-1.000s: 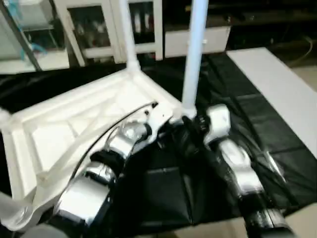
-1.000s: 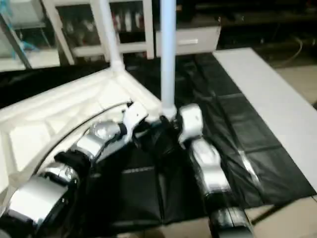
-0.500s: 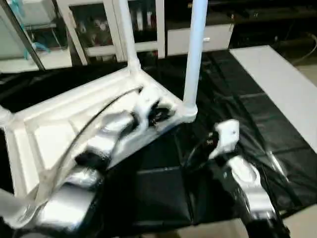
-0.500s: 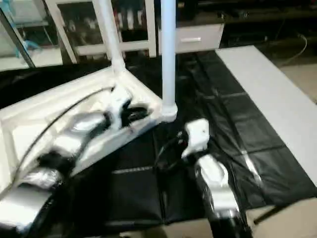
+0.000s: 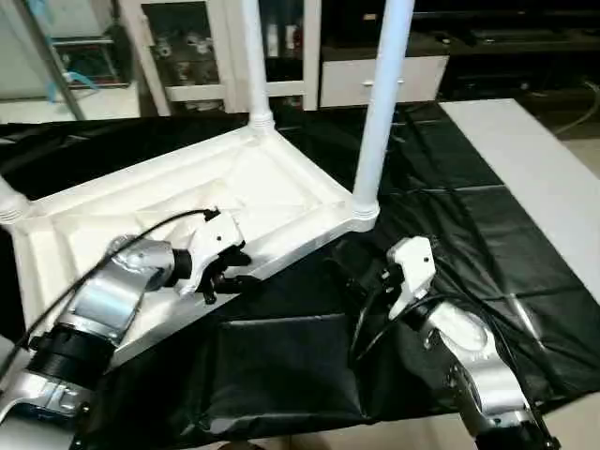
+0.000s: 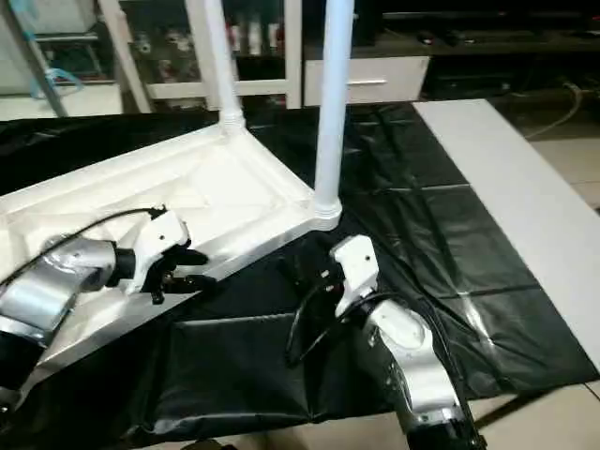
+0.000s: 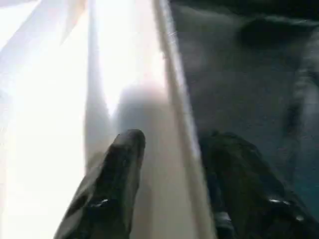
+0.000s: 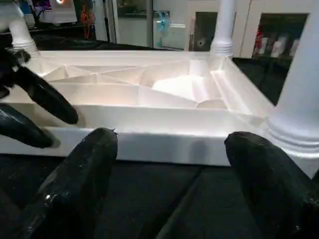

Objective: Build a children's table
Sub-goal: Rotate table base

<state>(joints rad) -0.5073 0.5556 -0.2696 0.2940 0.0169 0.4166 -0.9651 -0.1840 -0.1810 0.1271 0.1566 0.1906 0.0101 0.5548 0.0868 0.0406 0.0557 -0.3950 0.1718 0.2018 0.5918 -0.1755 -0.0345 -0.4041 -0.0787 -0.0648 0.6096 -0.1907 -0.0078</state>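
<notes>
Black sheeting (image 5: 309,366) covered the work table, and behind it, along the top of the frame, we saw white cabinets with glass doors (image 5: 178,47) and a white drawer unit (image 5: 384,80).

At the centre-left of the head view lay the tabletop (image 5: 272,192), upside down on the sheeting with its ribbed underside facing up. We counted two white legs standing upright in its corner sockets — the far leg (image 5: 253,56) near the top middle of the frame and the near leg (image 5: 384,94) just right of centre, its collar seated in the rounded corner. A third socket with a leg stub (image 5: 7,202) showed at the left edge.

Our left gripper (image 5: 230,272) sat at the tabletop's front rim in the lower left of the frame. In the left wrist view its fingers (image 7: 119,169) stood apart on either side of that rim, one over the white plastic and one over the black sheeting, and we could not tell whether they pressed on the rim or merely straddled it. A black cable (image 5: 141,239) arched over the silver forearm.

Our right gripper (image 5: 361,272) was lower right of centre, over the black sheeting just in front of the corner with the near leg and apart from it — its fingers (image 8: 84,169) were spread wide with nothing between them. To the right, a white board (image 5: 525,169) lay along the sheeting's edge.
</notes>
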